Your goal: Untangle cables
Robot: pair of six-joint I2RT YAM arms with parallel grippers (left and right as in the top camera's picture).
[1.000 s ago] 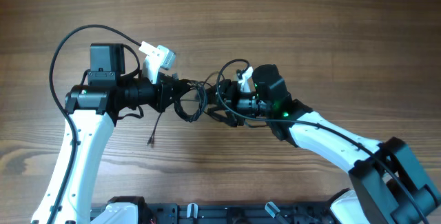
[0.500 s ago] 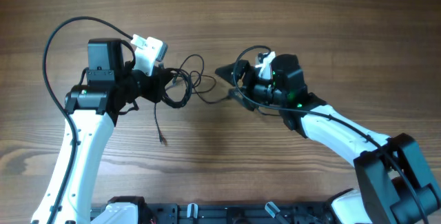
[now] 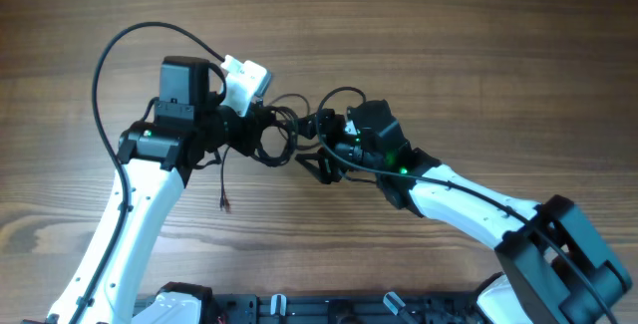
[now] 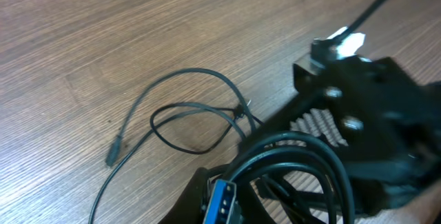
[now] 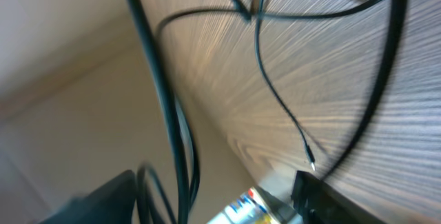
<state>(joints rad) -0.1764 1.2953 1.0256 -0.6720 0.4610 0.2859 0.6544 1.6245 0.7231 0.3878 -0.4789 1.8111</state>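
1. The left end effector point(image 3: 257, 130) sits left of the table's point(image 3: 449, 25) middle, pointing right. It is closed on the cables point(image 3: 277, 137), which bunch in small dark loops right at its tip.
2. The right end effector point(image 3: 317, 145) faces it from the right, just beside the same bundle. Dark cable loops cross in front of it, and it is open, not gripping any strand.
3. From the bundle, one thin strand drops toward the near edge of the table and ends in a small plug end point(image 3: 225, 205), well clear of both arms.
4. Another thin loop arches above the right end effector in the overhead view.
5. In the left wrist view, thicker-looking coils crowd the lower middle, with a blue connector point(image 4: 220, 200) at the bottom edge by the dark fingers. Beyond them, two thin loops of cable lie flat on the wood and cross at a small knot.
6. The right wrist view is blurred. It shows thin strands crossing against the wood grain, one of them ending in a tiny plug.
7. The left arm's thick black lead point(image 3: 130, 50) curves in a wide arc behind its wrist, apart from the thin cables.
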